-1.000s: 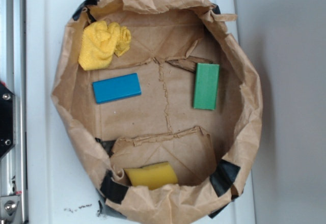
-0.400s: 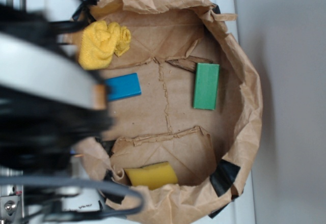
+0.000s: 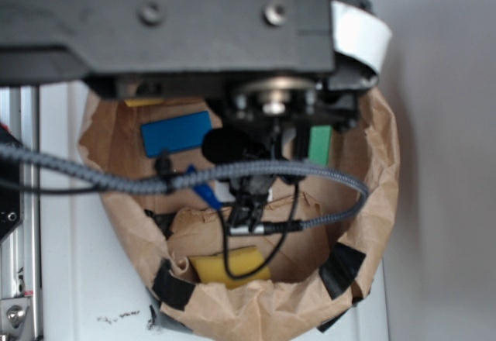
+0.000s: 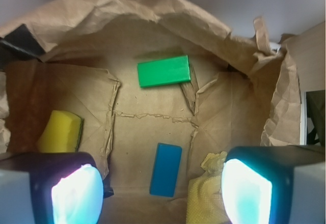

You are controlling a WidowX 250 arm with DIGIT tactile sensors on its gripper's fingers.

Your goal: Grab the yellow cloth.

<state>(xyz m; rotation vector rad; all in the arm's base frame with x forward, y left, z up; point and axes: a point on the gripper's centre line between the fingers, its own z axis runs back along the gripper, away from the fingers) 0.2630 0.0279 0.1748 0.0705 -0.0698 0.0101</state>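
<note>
In the wrist view the yellow cloth (image 4: pixel 206 196) lies crumpled on the paper floor at the lower right, its nubby weave showing. It sits just inside the right finger (image 4: pixel 249 188) and reaches down to the frame's bottom edge. My gripper (image 4: pixel 163 196) is open and high above the floor, with nothing between its pads. The left finger (image 4: pixel 76 193) stands far from the cloth. In the exterior view the arm (image 3: pixel 194 23) covers the back of the bag and hides nearly all of the cloth.
A torn brown paper bag (image 3: pixel 380 163) walls everything in. On its floor lie a blue block (image 4: pixel 166 169) beside the cloth, a green block (image 4: pixel 163 71) farther off, and a smooth yellow sponge (image 4: pixel 60 131) at the front. Cables (image 3: pixel 232 172) hang under the arm.
The arm has swept in from the left and now hangs over the bag, covering the cloth and part of the green block in the exterior view. The objects have not moved.
</note>
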